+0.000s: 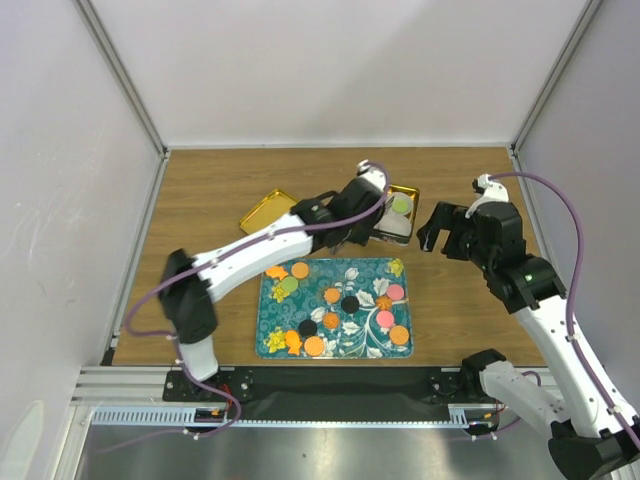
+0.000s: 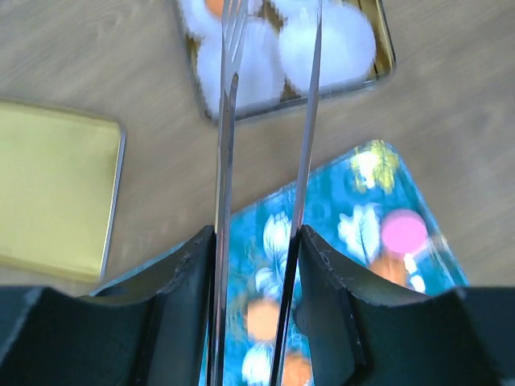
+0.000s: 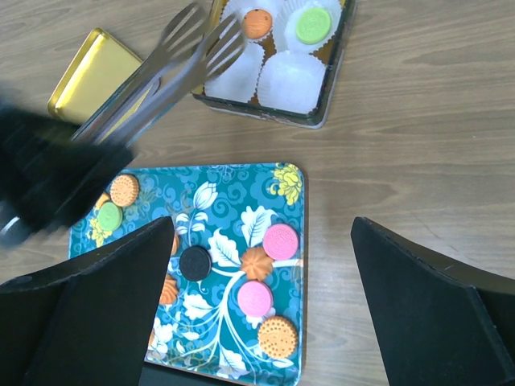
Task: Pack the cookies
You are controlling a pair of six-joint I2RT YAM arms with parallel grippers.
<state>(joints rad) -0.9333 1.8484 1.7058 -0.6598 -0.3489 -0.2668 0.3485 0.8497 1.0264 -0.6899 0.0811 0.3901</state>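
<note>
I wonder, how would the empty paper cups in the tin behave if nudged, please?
The empty paper cups look thin and pleated, so they probably crumple or slide easily. With nothing inside they seem very light, though the tin walls should likely keep them in.

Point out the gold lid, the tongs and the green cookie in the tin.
gold lid [image 3: 90, 74]: right wrist view, its flat middle.
tongs [image 3: 216, 47]: right wrist view, a slotted tip.
green cookie [image 3: 312, 24]: right wrist view, its centre.

Silver metal tongs [image 3: 216, 48] overhang the gold rectangular tin's [image 3: 336, 64] left side; wooden worktop [image 3: 418, 145] to its right lies free.
</note>
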